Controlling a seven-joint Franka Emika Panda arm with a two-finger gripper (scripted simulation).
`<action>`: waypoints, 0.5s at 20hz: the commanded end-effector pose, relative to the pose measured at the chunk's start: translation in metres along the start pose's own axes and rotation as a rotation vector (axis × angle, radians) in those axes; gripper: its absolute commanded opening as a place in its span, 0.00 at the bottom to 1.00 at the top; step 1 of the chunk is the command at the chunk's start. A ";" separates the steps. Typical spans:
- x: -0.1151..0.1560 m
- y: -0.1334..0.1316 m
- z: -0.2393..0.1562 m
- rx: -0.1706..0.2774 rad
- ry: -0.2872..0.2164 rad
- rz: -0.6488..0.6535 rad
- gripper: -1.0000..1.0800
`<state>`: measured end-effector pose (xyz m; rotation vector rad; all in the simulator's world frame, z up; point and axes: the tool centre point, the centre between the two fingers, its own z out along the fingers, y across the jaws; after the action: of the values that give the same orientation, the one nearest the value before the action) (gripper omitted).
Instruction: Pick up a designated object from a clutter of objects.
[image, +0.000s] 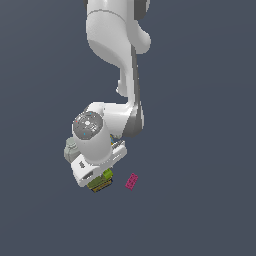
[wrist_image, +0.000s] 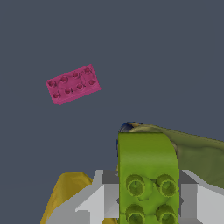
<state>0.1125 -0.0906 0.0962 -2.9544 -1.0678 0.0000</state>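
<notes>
Lime brick (wrist_image: 148, 175) sits clamped between your gripper's (wrist_image: 148, 192) fingers in the wrist view; the exterior view mostly hides it, apparently above the olive tin (image: 100, 185), magenta brick (image: 132, 181) apart.

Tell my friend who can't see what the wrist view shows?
A lime-green toy brick with studs sits between the gripper fingers, close up. A magenta brick lies apart on the dark floor, and a yellow bottle peeks in.

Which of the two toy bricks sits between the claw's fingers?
The lime-green brick, studs facing the wrist camera, sits between the claw fingers. The magenta brick lies apart on the bare floor.
</notes>
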 end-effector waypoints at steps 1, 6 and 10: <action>0.000 0.000 0.000 0.000 0.000 0.000 0.00; 0.000 0.000 0.000 0.000 0.000 0.000 0.00; 0.000 -0.001 -0.002 0.000 0.000 0.000 0.00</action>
<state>0.1121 -0.0904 0.0968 -2.9543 -1.0674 0.0010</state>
